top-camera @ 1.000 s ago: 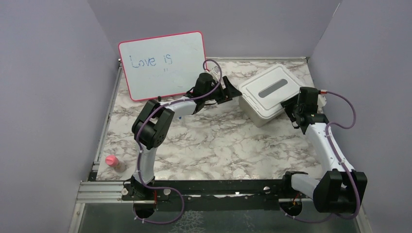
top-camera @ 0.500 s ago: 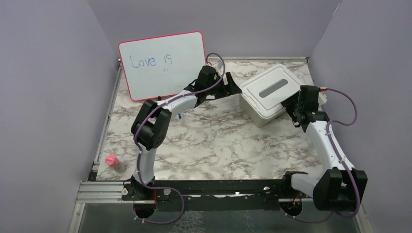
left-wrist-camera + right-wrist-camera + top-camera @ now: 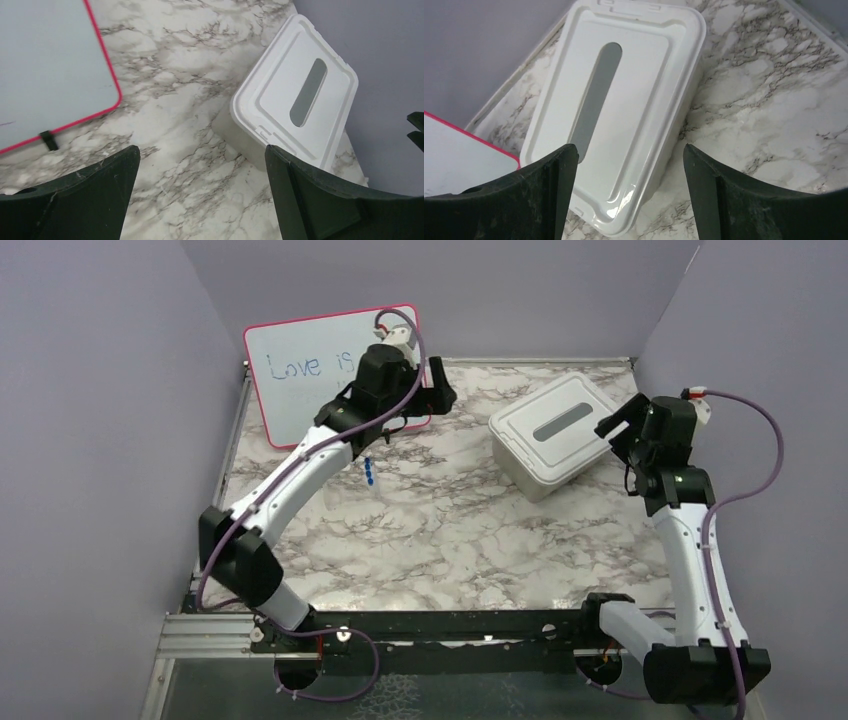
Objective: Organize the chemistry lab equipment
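The left hand (image 3: 200, 165) and right hand (image 3: 626, 155) hang spread, empty. The tub (image 3: 550, 435) sits lidded, so most seems stowed; a small blue piece (image 3: 368, 473) lies loose on the surface (image 3: 480, 540).

Whiteboard (image 3: 300, 370) partly behind left arm (image 3: 300, 465), tub (image 3: 530, 476) contents hidden by lid (image 3: 530, 420), blue piece (image 3: 369, 474) indistinct

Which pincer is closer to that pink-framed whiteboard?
Left. The left pincer hangs just beside the whiteboard, at its right edge; the right pincer is far off, beyond the white tub.
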Available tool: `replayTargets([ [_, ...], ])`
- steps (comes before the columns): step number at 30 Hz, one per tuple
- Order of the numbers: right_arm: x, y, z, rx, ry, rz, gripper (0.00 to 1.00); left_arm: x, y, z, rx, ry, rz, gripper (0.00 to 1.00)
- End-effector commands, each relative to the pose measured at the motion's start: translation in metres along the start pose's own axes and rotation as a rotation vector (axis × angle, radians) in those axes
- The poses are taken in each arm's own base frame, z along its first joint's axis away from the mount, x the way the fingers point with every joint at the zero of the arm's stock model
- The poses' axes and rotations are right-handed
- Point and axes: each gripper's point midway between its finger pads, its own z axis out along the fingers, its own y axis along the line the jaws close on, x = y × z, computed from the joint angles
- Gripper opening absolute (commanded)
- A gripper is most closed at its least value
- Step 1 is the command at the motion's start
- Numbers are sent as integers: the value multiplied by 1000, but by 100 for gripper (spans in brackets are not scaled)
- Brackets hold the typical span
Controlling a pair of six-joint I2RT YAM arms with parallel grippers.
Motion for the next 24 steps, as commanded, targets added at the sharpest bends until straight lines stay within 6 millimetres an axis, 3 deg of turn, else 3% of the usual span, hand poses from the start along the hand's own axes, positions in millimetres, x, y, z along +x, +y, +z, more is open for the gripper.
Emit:
replayTargets([
  [1,-16,5,-36,-62,-18,-97,84,-19,31,-79,-176,-82,96,99],
  [3,-21,11,-53,-109,-23,-108,88,-17,34,-113,-183,-106,124,99],
  [7,-18,29,-82,-254,-8,-159,95,3,60,-178,-288,-104,153,99],
  [15,-8,19,-120,-321,-27,-206,100,10,105,-304,-505,-229,207,99],
  [20,-10,14,-133,-322,-56,-217,100,6,121,-360,-613,-310,177,99],
  [24,-13,13,-136,-316,-63,-208,100,6,131,-389,-685,-349,147,99],
])
